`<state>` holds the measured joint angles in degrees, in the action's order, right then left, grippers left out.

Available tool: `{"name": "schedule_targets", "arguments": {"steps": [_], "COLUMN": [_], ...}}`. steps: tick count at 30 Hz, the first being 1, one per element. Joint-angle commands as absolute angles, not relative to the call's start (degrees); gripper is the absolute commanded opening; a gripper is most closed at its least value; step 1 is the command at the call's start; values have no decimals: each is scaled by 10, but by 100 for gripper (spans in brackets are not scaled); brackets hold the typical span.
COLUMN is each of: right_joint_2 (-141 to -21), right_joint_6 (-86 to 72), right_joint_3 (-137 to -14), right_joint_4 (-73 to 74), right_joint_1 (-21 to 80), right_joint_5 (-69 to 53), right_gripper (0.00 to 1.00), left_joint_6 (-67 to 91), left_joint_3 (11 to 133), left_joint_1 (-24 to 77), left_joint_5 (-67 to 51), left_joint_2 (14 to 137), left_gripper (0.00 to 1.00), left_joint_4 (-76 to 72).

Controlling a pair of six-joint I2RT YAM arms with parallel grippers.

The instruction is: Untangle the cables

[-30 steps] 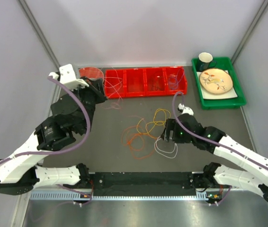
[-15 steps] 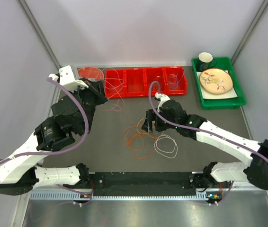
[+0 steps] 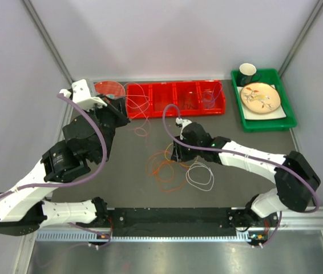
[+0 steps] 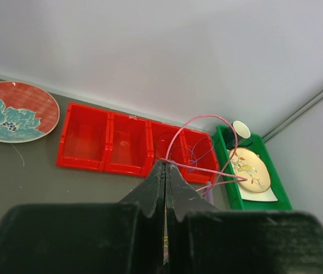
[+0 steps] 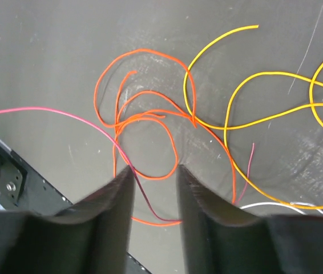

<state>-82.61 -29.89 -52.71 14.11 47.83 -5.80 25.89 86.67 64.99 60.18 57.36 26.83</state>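
- Step in hand, as I judge it: picking one strand out. The right gripper hovers over the orange cable with its fingers apart, and a pink cable passes beneath the gap.
- The cables are heaped mid-table, on the near side of the red bin. The yellow cable crosses the orange.
- The left gripper is by the bin, fingers pressed together. Can't tell if a strand is pinched.
- Next move likely calls for closing on a single strand and drawing it clear slowly.
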Motion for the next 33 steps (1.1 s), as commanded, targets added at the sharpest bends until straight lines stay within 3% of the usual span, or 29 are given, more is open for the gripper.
{"name": "schedule_targets", "arguments": {"steps": [1, 4, 5, 6, 18, 21, 33], "right_joint_2": [-833, -840, -842, -847, -831, -806, -719], "right_joint_6": [-293, -282, -280, -279, -291, -327, -395], "right_joint_3": [-570, -599, -617, -627, -863, -843, -541], "right_joint_4": [119, 142, 152, 160, 246, 206, 29], "right_joint_1": [477, 476, 476, 477, 476, 475, 487], "right_joint_5": [-42, -30, -31, -32, -72, -117, -213], "right_gripper": [29, 14, 2, 0, 0, 0, 0], "left_joint_6": [265, 266, 265, 265, 332, 361, 475], "left_joint_3": [865, 865, 866, 866, 809, 774, 550], "left_joint_1": [650, 650, 650, 650, 650, 650, 649], "left_joint_5": [598, 599, 599, 599, 585, 563, 434], "left_joint_2": [564, 564, 564, 564, 538, 531, 486], "left_gripper": [0, 0, 0, 0, 0, 0, 0], "left_joint_4": [265, 265, 265, 265, 303, 312, 293]}}
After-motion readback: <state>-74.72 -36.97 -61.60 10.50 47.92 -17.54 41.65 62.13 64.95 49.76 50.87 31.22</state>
